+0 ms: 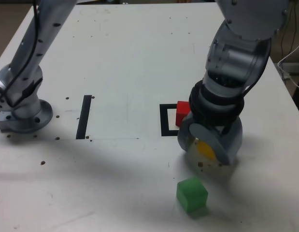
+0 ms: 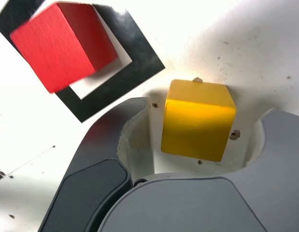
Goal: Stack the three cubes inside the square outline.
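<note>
The red cube (image 1: 182,113) (image 2: 57,46) sits in the square outline (image 1: 166,121) (image 2: 135,63), turned askew and overlapping its black border. Just to the exterior view's right of the outline, my gripper (image 1: 207,147) (image 2: 207,111) is down at the table with its jaws on either side of the yellow cube (image 1: 205,147) (image 2: 197,121). In the wrist view a narrow gap shows on both sides of the cube, so the jaws are open and not pressing on it. The green cube (image 1: 192,194) lies alone on the table, nearer the camera than the gripper.
A straight black strip (image 1: 84,117) is taped to the white table at the exterior view's left of the outline. The arm's base (image 1: 23,113) is bolted at the far left. White cables (image 1: 291,63) hang past the table's right edge.
</note>
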